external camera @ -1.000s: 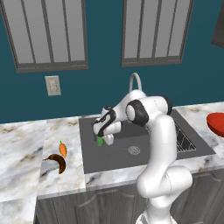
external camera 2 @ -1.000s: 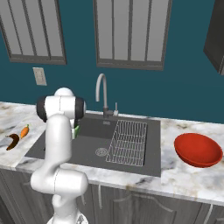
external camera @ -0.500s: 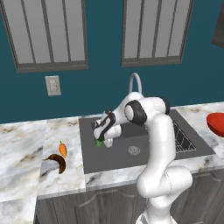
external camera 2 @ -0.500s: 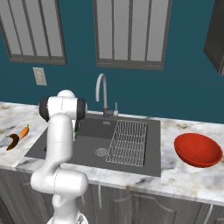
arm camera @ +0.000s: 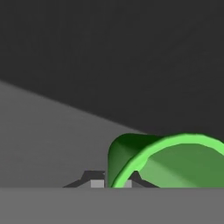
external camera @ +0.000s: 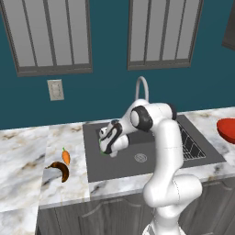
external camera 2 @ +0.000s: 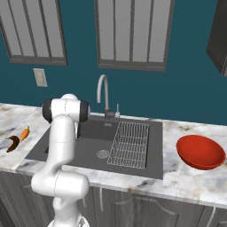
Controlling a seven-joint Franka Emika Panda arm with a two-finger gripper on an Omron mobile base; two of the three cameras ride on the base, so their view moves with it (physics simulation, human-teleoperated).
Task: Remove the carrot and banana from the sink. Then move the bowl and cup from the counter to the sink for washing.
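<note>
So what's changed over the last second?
The gripper has eased slightly lower into the sink with the green cup at its fingers. The carrot and banana stayed on the counter; the red bowl hasn't moved.

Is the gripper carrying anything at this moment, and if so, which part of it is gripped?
The gripper holds the green cup low inside the sink. The hold looks to be at the cup's rim, but the contact itself can't be seen clearly.

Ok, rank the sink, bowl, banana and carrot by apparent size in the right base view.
1. sink
2. bowl
3. banana
4. carrot
Banana and carrot look close in size; both are tiny here, so that order is unsure.
</note>
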